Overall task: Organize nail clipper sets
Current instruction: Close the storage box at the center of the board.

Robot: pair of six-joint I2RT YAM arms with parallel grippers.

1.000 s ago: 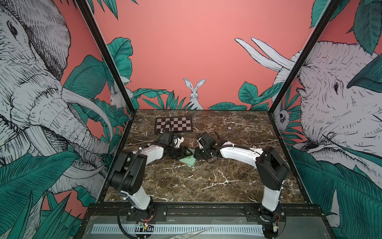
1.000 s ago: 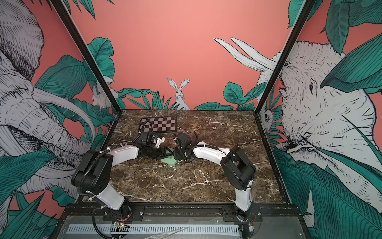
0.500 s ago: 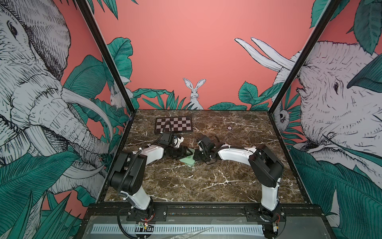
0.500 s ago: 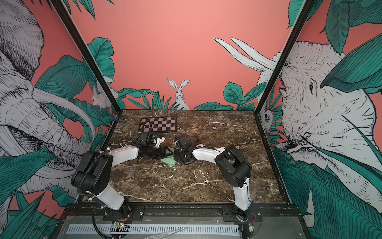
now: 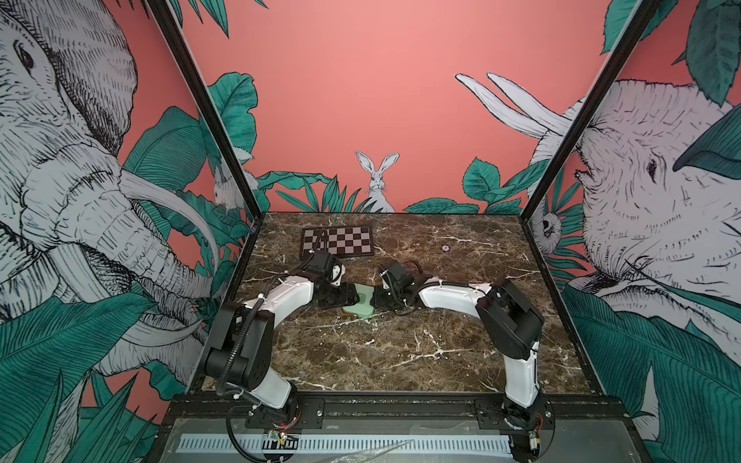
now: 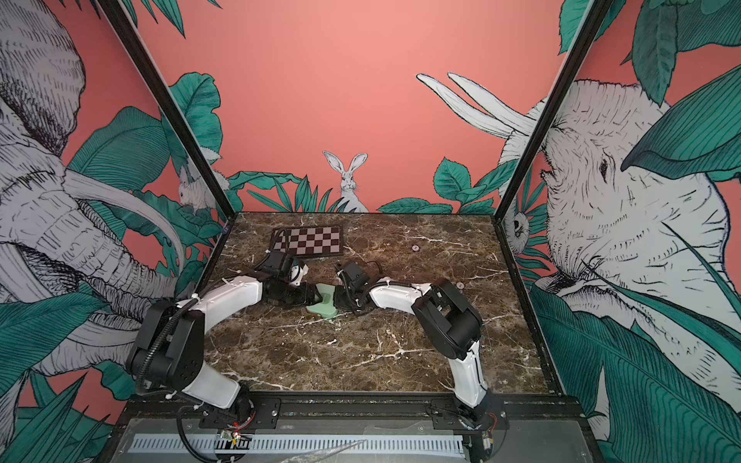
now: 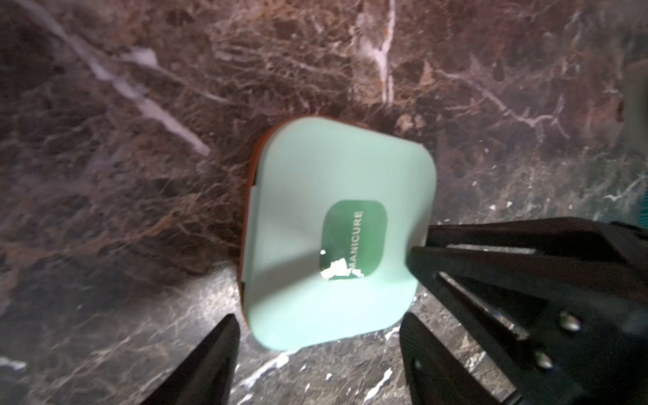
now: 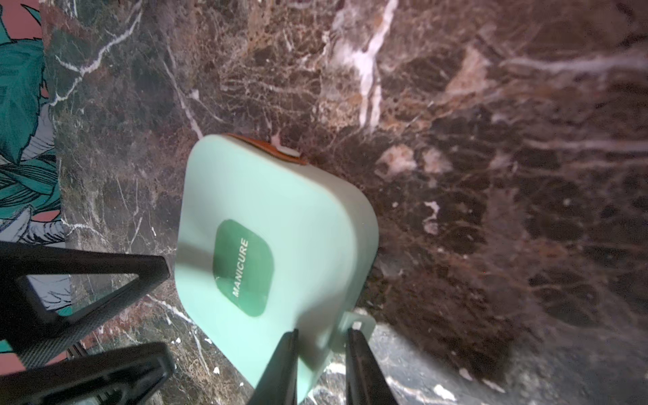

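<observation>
The mint-green case [image 7: 308, 182] is shut, its contents hidden.

The mint-green manicure case [image 5: 358, 305], a rounded square, sits shut near the middle of the worktop [image 5: 381, 352]. A dark green "MANICURE" label [image 7: 354, 243] marks its lid.

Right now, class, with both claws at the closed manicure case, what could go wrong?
1. The right claw seems to pinch only the edge of the mint-green case, beside its latch tab; it could slip free.
2. The left claw stands open astride another edge, not touching; closing could shove the case along the marble table.
</observation>
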